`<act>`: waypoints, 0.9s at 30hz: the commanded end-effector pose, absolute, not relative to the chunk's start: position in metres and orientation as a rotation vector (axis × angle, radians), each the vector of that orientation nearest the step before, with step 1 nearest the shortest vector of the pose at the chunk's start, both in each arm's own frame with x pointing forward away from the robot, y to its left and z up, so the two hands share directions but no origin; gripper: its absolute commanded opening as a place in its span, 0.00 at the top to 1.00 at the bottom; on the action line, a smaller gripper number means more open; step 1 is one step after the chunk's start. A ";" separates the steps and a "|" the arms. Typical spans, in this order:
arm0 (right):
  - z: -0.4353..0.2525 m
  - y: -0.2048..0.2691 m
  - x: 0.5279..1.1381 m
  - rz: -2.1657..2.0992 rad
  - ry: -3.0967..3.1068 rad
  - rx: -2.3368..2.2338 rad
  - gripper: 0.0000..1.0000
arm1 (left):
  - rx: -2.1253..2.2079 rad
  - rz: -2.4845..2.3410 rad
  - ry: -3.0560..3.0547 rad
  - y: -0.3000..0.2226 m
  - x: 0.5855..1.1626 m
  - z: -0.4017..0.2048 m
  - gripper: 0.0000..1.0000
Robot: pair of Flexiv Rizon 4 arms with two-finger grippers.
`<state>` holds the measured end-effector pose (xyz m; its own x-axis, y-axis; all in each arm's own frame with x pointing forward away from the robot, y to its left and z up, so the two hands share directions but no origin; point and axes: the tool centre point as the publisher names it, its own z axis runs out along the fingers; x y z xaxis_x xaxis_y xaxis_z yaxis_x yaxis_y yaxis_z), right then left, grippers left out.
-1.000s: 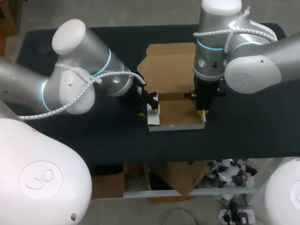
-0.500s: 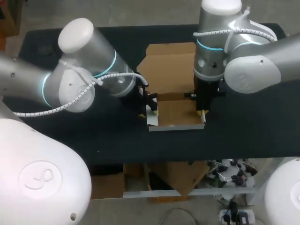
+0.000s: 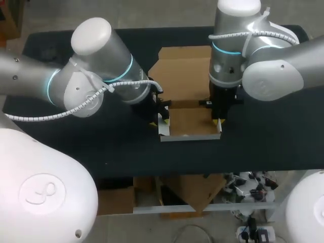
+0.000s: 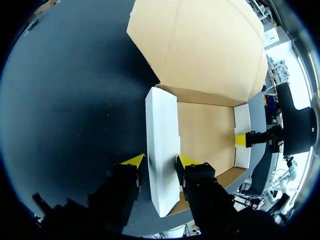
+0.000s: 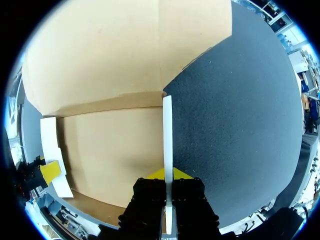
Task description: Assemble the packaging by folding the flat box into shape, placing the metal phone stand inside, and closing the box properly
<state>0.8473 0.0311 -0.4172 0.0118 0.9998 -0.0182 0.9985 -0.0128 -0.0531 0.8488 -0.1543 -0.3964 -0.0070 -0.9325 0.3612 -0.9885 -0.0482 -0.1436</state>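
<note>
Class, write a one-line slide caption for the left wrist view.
Left gripper at one white side flap of the open box; right gripper gripping the opposite flap.

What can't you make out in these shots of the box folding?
1. No view shows the metal phone stand.
2. Head view: the right arm covers the right corner of the box lid.
3. Head view: the left arm hides most of the left hand.
4. Right wrist view: the right hand blocks the near end of the right side wall.
</note>
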 end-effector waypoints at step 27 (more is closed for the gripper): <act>-0.417 0.031 0.847 0.081 -2.189 -2.218 1.00 | 2.248 0.351 -2.145 -0.151 0.861 -0.404 0.87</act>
<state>0.8474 0.0315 -0.4171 0.0117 0.9998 -0.0179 0.9985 -0.0127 -0.0529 0.8590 -0.1492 -0.4020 0.0227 -0.9725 0.2318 -0.9886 -0.0564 -0.1397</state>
